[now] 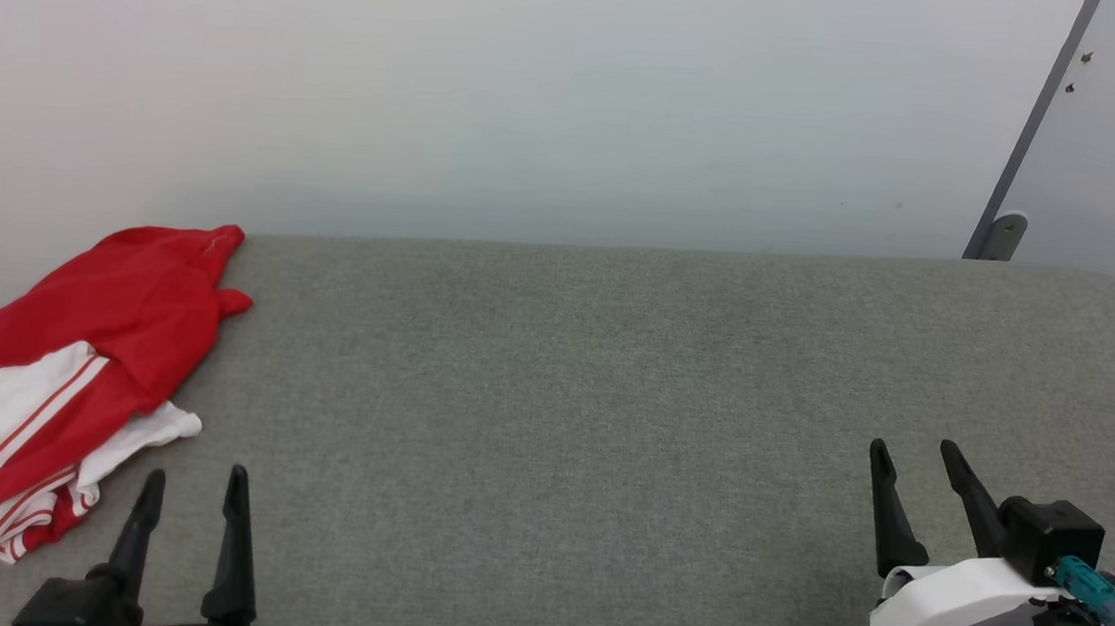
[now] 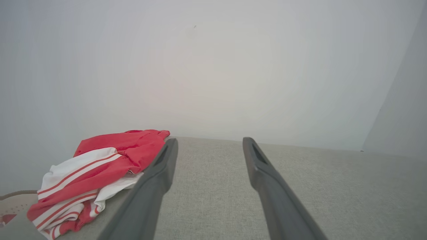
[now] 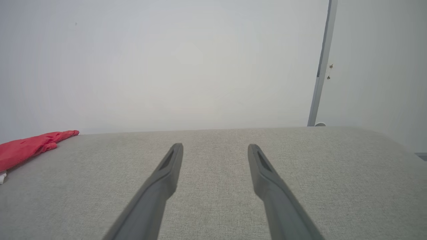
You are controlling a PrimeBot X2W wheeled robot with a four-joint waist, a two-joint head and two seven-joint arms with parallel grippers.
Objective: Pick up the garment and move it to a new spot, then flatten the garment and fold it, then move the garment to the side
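The garment (image 1: 99, 362) is bunched at the grey surface's (image 1: 562, 400) left edge. The left gripper (image 1: 197, 472) and right gripper (image 1: 913, 444) are held spread, empty. If one loose fold is pinched, it could be dragged off.

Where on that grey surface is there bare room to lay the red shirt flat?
The grey surface lies bare from the garment at its left end across to the right gripper, back to the white wall. Crowded spot: the left end, garment beside the left gripper.
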